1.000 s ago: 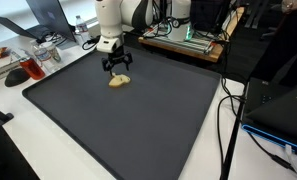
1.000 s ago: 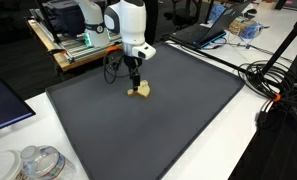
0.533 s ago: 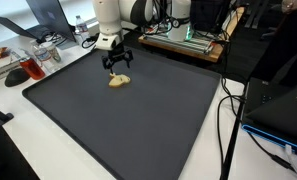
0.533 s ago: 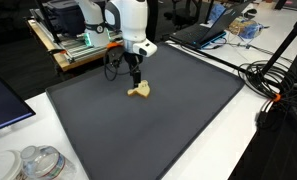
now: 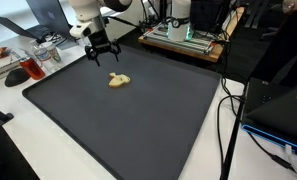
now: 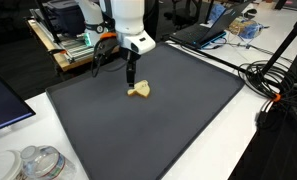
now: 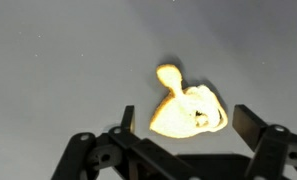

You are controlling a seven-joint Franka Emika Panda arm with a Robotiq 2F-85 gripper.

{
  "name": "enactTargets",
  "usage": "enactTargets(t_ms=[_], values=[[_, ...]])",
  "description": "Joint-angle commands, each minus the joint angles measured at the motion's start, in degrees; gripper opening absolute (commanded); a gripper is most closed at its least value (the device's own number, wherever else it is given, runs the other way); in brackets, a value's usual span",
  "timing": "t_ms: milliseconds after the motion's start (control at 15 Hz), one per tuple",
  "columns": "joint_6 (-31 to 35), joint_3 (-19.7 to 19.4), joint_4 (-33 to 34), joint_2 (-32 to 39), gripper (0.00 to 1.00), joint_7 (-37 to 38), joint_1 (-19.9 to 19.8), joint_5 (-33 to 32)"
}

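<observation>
In the wrist view the claw [image 7: 188, 120] stands fully wide and empty, one dark finger at each side of the lower edge. The small tan lump [image 7: 188, 105] lies directly below it, between the two fingers and clear of both. The lump has a rounded, wide body and a narrow knob that points away from the claw. The wide body runs roughly along the line joining the fingers. Its surface appears smooth and pale yellow, like moulded plastic or dough. In both exterior views the claw [image 5: 101, 52] [image 6: 131, 78] hangs above the lump [image 5: 118, 81] [image 6: 139, 91], apart from it and offset slightly toward the arm's base. The lump rests on a dark grey mat [image 5: 138, 125] with a matte, fine-grained face. The mat covers most of the white counter [image 5: 8, 105]. Black cables [image 5: 228, 120] lie beside the mat, and a wooden bench with electronics [image 5: 183, 40] stands behind it.
</observation>
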Motion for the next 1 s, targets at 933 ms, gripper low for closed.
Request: enactTargets(t_ms=[933], values=[[-14.1,2.9,21.1,14.5,1.00,-46.6,-8.8,13.4]])
